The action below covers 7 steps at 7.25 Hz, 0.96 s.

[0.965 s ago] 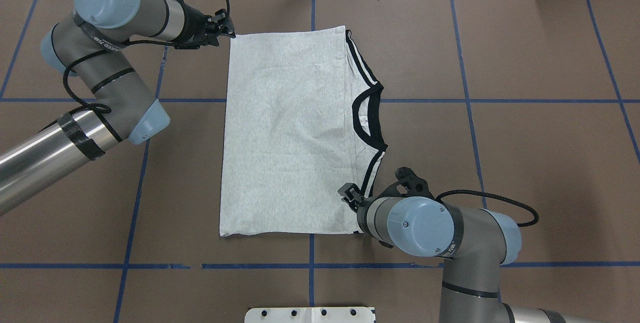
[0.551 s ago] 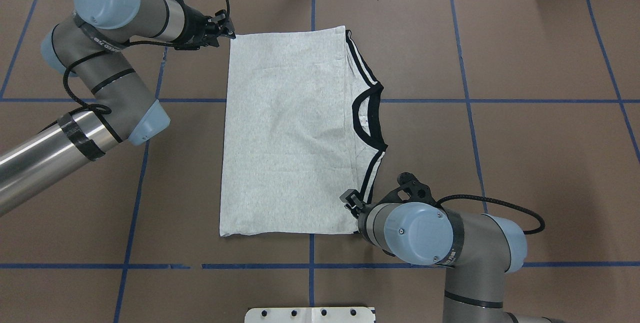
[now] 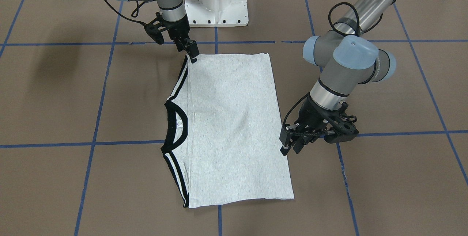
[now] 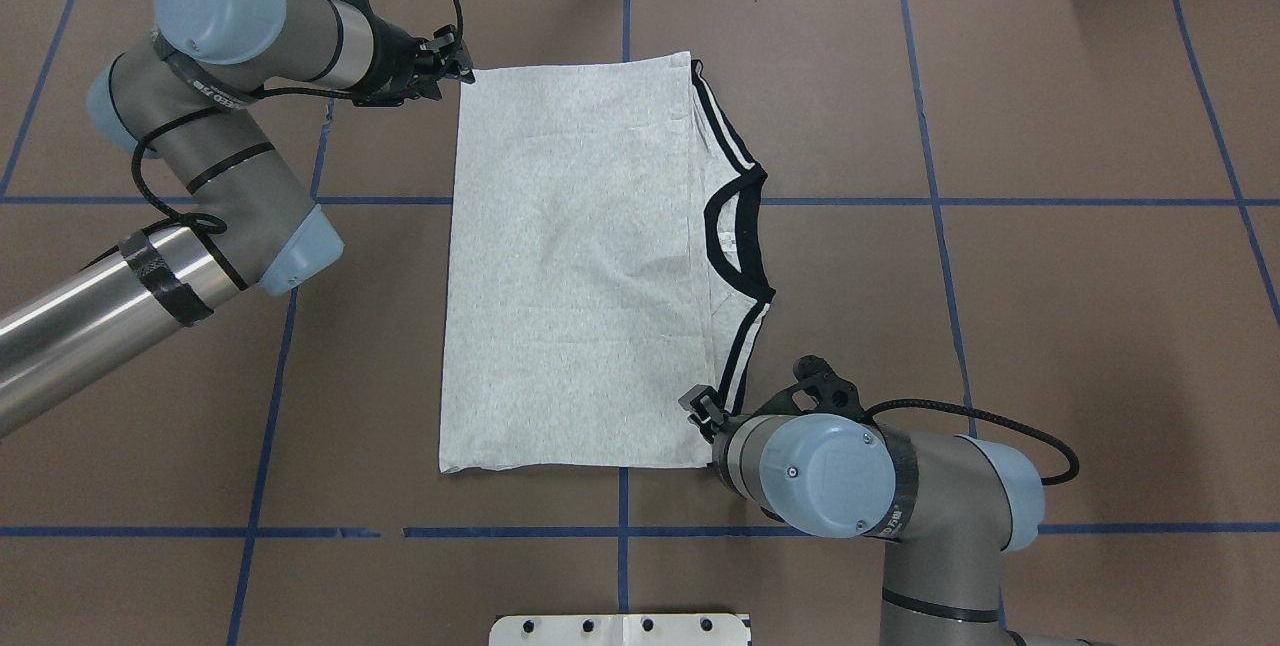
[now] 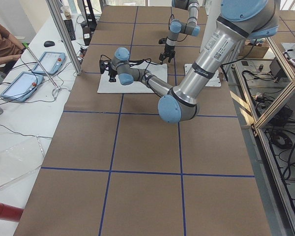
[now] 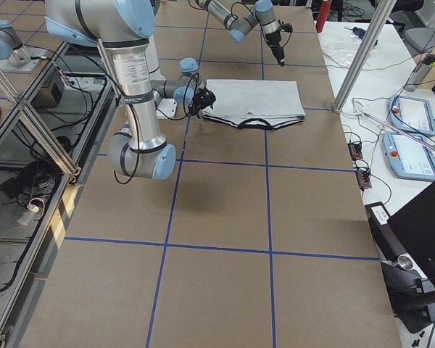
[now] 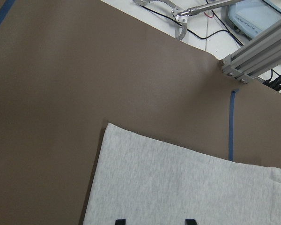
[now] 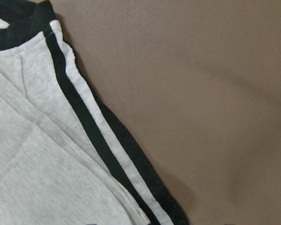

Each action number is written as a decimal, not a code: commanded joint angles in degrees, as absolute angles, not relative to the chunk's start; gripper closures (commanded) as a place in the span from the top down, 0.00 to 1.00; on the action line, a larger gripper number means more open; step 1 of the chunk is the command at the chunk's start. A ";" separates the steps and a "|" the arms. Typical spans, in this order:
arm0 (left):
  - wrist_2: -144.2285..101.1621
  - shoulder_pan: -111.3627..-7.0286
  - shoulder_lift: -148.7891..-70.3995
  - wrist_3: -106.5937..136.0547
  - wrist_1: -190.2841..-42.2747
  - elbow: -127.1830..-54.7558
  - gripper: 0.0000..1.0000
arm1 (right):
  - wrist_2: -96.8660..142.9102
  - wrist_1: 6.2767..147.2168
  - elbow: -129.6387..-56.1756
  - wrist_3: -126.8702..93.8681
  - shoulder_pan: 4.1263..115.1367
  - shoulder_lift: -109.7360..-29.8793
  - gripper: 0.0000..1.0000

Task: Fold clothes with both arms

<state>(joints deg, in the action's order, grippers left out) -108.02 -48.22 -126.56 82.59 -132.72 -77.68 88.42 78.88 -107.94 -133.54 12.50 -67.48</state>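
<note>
while the grey t-shirt (image 4: 570, 266) already lies as a neat rectangle on the table (image 4: 1050, 326), with no print showing, you are partway through the fold. no sleeves stick out, and a plain grey layer covers the body, its edge stopping just short of the black collar (image 4: 735, 236). what is left, by my judgement, is at least one more fold to make a smaller packet. your left end effector (image 3: 289, 149) hovers with its fingertips (image 7: 121, 221) set well apart, holding nothing; cloth lies under the tips and the shirt's plain grey corner just ahead of them. your right end effector (image 3: 192, 56) is at the diagonally opposite corner, with the black-striped shoulder edge directly beneath it; it is wide open and not gripping cloth. no basket, box or other container shows; the shirt rests straight on the table.
</note>
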 commanded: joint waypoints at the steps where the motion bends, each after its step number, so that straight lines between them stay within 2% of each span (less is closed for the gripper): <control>1: -108.02 -48.08 -126.56 82.79 -132.71 -77.70 0.52 | 88.42 78.84 -107.23 -133.86 12.39 -67.33 0.93; 3: -107.93 -48.16 -126.56 82.88 -132.72 -77.70 0.53 | 88.42 78.84 -106.44 -133.95 12.31 -67.06 0.90; 4: -107.93 -48.16 -126.56 82.88 -132.71 -77.78 0.53 | 88.42 78.84 -106.26 -133.95 12.39 -66.54 0.76; 5: -107.93 -48.16 -125.69 82.79 -132.80 -78.57 0.53 | 88.42 78.84 -106.00 -135.95 12.39 -66.36 0.35; 6: -107.93 -48.08 -124.99 82.79 -132.72 -79.18 0.53 | 88.68 78.75 -106.34 -136.05 12.91 -66.18 0.00; 7: -107.93 -48.08 -124.89 82.88 -132.71 -79.36 0.53 | 88.59 78.66 -106.17 -136.32 12.83 -66.01 0.00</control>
